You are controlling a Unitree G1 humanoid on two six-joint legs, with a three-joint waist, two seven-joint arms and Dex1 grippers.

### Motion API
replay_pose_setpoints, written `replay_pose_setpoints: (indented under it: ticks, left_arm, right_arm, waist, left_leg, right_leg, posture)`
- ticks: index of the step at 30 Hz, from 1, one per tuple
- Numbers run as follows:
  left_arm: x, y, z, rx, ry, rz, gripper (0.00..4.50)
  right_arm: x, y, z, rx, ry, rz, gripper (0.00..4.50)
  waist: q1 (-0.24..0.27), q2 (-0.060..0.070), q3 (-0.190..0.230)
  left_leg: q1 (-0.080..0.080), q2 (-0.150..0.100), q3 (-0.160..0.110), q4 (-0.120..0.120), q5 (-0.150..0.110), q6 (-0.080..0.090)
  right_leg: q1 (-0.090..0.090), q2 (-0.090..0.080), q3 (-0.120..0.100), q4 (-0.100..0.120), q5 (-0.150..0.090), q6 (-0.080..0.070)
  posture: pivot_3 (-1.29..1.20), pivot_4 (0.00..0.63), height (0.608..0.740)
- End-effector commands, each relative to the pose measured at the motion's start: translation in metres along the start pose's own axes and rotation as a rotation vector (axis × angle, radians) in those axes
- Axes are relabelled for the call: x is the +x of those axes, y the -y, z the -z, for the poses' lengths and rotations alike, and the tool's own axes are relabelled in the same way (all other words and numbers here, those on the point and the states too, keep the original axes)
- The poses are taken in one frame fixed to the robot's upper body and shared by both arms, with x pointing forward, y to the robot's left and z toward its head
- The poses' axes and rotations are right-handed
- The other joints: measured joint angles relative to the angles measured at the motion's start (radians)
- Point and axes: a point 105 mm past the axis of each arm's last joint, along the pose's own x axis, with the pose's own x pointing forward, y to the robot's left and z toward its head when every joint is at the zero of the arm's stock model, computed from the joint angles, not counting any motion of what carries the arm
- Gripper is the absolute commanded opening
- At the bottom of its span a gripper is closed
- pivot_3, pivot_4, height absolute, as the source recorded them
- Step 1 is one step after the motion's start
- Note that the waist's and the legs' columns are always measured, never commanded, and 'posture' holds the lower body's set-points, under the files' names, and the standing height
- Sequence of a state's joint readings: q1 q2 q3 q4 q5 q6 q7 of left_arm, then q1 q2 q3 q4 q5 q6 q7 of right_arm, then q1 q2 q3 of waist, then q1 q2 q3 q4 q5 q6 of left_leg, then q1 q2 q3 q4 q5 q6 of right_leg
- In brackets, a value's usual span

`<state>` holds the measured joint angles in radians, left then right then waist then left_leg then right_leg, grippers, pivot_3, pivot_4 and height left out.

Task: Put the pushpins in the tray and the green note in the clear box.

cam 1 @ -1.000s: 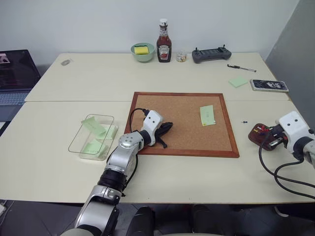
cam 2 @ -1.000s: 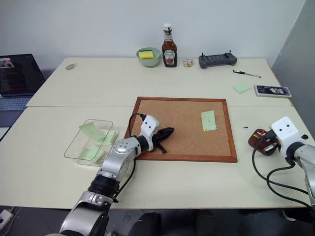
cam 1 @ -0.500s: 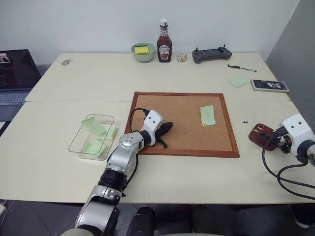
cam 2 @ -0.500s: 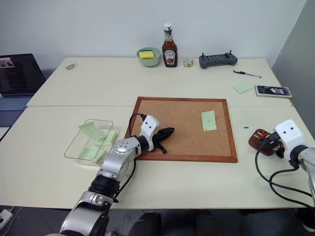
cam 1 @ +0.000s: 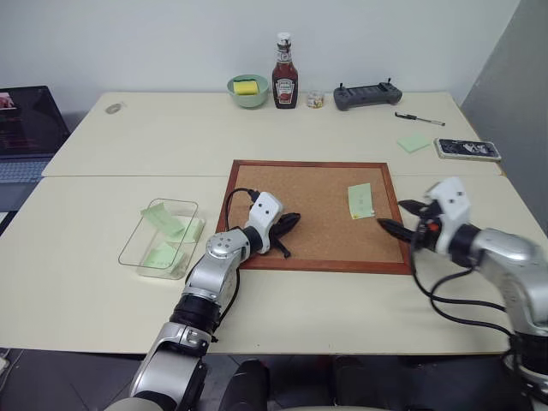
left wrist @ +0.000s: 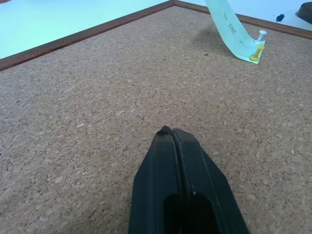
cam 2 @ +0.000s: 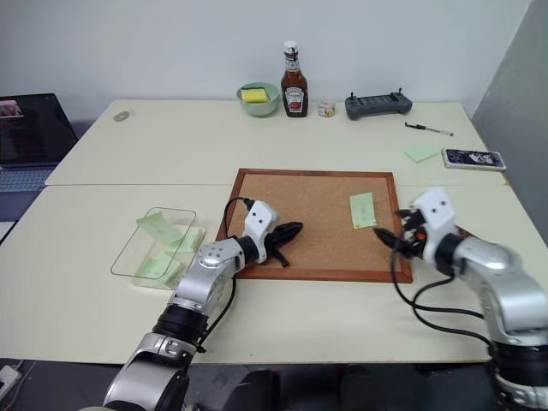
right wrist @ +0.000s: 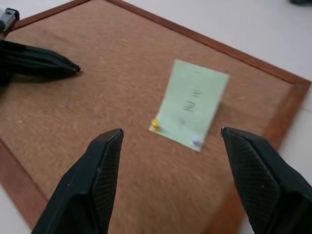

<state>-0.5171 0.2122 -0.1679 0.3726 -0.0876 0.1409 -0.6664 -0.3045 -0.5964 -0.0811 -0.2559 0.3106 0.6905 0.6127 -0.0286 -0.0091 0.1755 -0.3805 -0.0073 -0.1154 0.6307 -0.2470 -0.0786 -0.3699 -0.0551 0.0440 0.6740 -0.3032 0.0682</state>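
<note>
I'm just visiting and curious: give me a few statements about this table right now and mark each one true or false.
1. The green note lies on the corkboard, held by a yellow pin and a white pin. True.
2. The right end effector is shut. False: its fingers stand wide open, facing the note.
3. The left end effector is shut, over the corkboard. True.
4. The clear box is empty. False: it already holds green slips.
5. The ketchup bottle lies on its side. False: it stands upright.
</note>
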Motion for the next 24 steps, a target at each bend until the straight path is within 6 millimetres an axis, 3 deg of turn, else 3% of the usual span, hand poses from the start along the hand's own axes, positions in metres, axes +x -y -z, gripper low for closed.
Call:
replay_pose_setpoints:
  ticks: [1,9,10,24]
  left_arm:
    - [-0.002,0.006,0.025,-0.035,-0.085,0.007,0.0]
    - [-0.003,0.006,0.025,-0.034,-0.085,0.0,0.0]
    - [-0.003,0.006,0.025,-0.034,-0.085,-0.001,0.0]
    - [-0.004,0.005,0.025,-0.032,-0.086,0.0,0.0]
  right_arm:
    - [0.015,0.009,-0.004,-0.028,0.044,0.064,3.39]
    - [0.03,0.014,0.009,-0.06,0.027,0.074,3.39]
    - [0.031,0.014,0.011,-0.064,0.021,0.073,3.02]
    - [0.036,0.019,0.018,-0.07,-0.001,0.09,0.16]
  waist:
    - [0.001,0.0,0.0]
    - [-0.001,0.0,0.0]
    - [-0.001,0.0,0.0]
    - [-0.002,0.0,0.0]
  left_leg:
    - [0.0,0.0,0.0,0.0,0.0,0.0]
    - [0.0,0.0,0.0,0.0,0.0,0.0]
    - [0.0,0.0,0.0,0.0,0.0,0.0]
    - [0.0,0.0,0.0,0.0,0.0,0.0]
  right_leg:
    - [0.0,0.0,0.0,0.0,0.0,0.0]
    - [-0.001,0.0,0.0,0.0,0.0,0.0]
    - [-0.001,0.0,0.0,0.0,0.0,0.0]
    - [-0.001,0.0,0.0,0.001,0.0,0.0]
  posture:
    - [0.0,0.15,0.74]
    - [0.0,0.15,0.74]
    - [0.0,0.15,0.74]
    - [0.0,0.15,0.74]
